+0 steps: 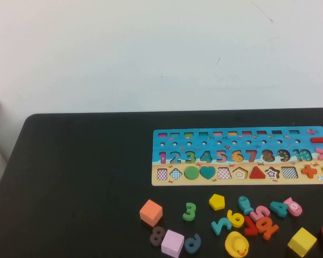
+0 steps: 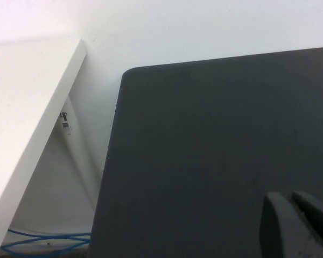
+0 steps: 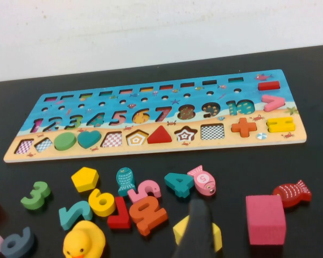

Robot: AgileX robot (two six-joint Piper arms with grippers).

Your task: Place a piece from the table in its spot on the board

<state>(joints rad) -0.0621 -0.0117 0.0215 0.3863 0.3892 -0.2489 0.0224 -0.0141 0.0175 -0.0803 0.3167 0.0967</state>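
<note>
Piece: your yellow pentagon (image 1: 217,202) lies on the table (image 1: 81,177), just below the board (image 1: 239,156).
Recess: pentagon slot (image 1: 240,173) unfilled.
Left gripper (image 2: 299,223): pressed together, far from board.
Right gripper (image 3: 196,228): above loose pieces; can't tell.

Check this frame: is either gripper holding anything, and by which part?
Nothing is held. The left gripper is shut on nothing over bare table; the right gripper hangs above the loose pieces; the yellow pentagon lies untouched.

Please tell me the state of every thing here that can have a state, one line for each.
Yellow pentagon piece: loose on the table, not placed.
Pentagon recess: empty.
Board: flat; circle, heart and triangle filled.
Star recess: empty.
Rubber duck: upright.
Left gripper: shut, empty, above bare table.
Right gripper: above the loose pieces, holding nothing visible.
</note>
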